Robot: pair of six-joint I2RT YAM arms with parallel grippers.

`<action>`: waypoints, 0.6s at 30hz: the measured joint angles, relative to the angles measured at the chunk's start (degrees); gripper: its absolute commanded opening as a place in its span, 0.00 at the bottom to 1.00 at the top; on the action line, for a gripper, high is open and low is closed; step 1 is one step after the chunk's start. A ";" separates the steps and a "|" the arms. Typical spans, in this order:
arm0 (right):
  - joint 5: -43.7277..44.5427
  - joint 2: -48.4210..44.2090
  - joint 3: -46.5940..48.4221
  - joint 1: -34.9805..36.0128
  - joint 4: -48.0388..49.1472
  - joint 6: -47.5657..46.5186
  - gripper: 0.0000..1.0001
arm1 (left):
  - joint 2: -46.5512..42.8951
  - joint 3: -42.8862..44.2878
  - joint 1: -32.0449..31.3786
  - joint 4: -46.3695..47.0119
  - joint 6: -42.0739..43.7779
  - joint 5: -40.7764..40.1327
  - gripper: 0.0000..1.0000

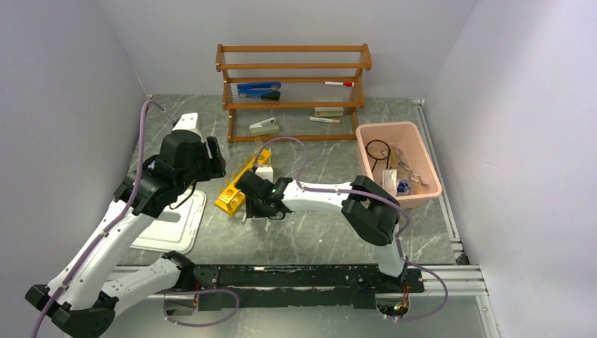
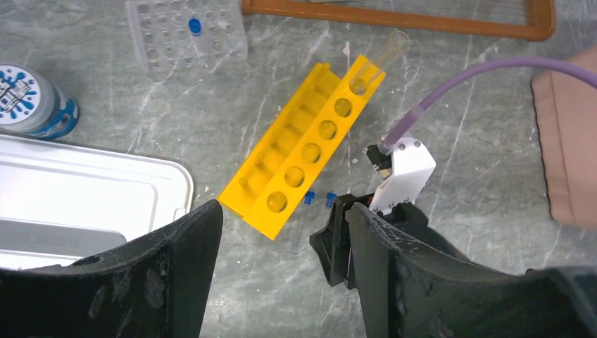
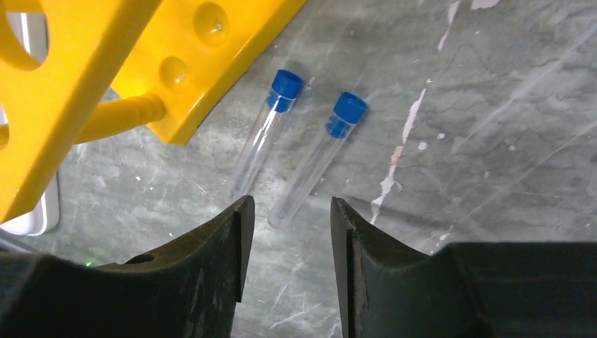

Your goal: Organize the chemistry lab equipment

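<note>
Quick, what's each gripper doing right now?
Left gripper: open, holding nothing.
Right gripper: open, empty, above the two loose tubes.

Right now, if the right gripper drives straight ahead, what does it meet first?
Probably the blue-capped tube farther from the yellow rack; its closed end lies in line with the open gap of the right gripper. Depth is unclear.

A wooden shelf rack (image 1: pixel 293 91) at the back holds a blue stapler (image 1: pixel 258 89) and a marker (image 1: pixel 338 83)
</note>
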 measured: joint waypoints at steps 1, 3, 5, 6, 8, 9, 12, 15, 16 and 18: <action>1.07 0.48 1.09 0.66 -1.20 0.42 0.44 | -0.35 0.00 0.00 -0.15 -0.11 -0.70 0.71; 3.08 1.73 3.10 1.70 -3.26 1.14 0.41 | -0.74 0.00 0.00 -0.35 -0.22 -1.64 0.72; 4.85 2.93 4.68 2.51 -5.03 1.70 0.37 | -1.07 0.00 0.00 -0.42 -0.22 -2.51 0.72; 5.73 3.48 5.29 2.89 -5.88 1.88 0.36 | -1.14 0.00 0.00 -0.42 -0.22 -2.75 0.72; 7.17 4.50 6.12 3.48 -7.52 2.21 0.33 | -1.16 0.00 -0.02 -0.42 -0.17 -3.23 0.72; 7.91 5.03 6.62 3.76 -8.72 2.43 0.32 | -1.09 0.00 0.00 -0.44 -0.17 -3.37 0.72; 9.40 5.95 8.26 4.31 -10.71 2.97 0.29 | -0.98 0.00 0.00 -0.46 0.02 -3.50 0.73; 10.64 6.88 9.60 4.63 -12.33 3.37 0.26 | -0.92 0.00 0.00 -0.44 0.15 -3.50 0.73; 10.95 7.04 9.77 4.68 -12.57 3.45 0.22 | -0.90 0.00 0.00 -0.44 0.24 -3.50 0.73; 11.28 7.15 9.92 4.70 -12.94 3.61 0.13 | -0.81 0.00 -0.02 -0.44 0.31 -3.50 0.73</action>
